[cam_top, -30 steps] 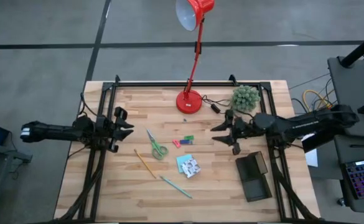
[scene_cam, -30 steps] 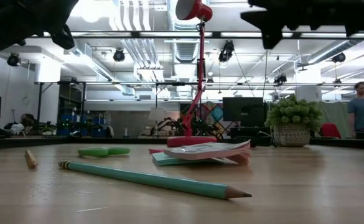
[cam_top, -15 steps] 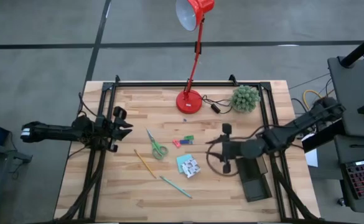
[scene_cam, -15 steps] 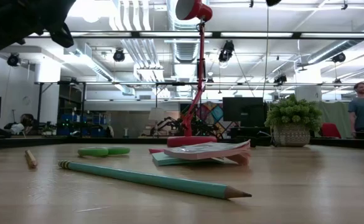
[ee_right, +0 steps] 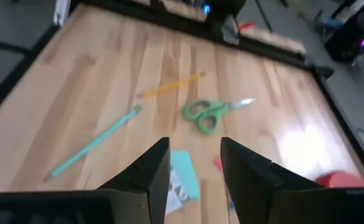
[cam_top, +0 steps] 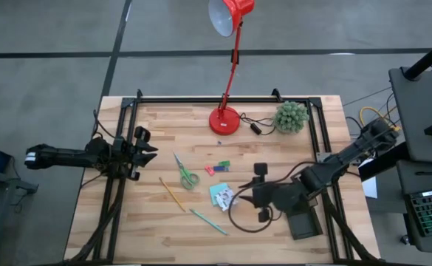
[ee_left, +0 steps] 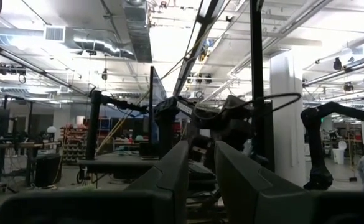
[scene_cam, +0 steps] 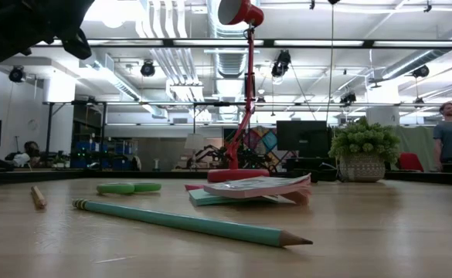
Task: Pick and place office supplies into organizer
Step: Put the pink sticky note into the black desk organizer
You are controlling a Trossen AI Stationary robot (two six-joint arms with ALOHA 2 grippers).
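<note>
The light-teal sticky-note pad (cam_top: 222, 196) lies flat on the wooden table, also in the right wrist view (ee_right: 183, 180) and the low view (scene_cam: 249, 189). Green-handled scissors (cam_top: 186, 172), a yellow pencil (cam_top: 173, 194), a teal pencil (cam_top: 208, 222) and tiny red and green pieces (cam_top: 217, 168) lie around it. My right gripper (cam_top: 239, 199) hangs open above the table just right of the pad, touching nothing; its fingers frame the pad in the wrist view (ee_right: 194, 168). The dark organizer (cam_top: 304, 222) lies at the near right, partly under the right arm. My left gripper (cam_top: 148, 145) waits open at the left.
A red desk lamp stands by its base (cam_top: 224, 120) at the far middle, with a green ball plant (cam_top: 291, 117) to its right. Black frame rails (cam_top: 116, 185) run along the table's left and right sides. A person (scene_cam: 446, 131) stands in the room beyond.
My right gripper has swung from beside the plant toward the table's near edge and left, staying left of the organizer and ending next to the sticky-note pad. It has tipped downward and rolled on the way. Nothing on the table has moved.
</note>
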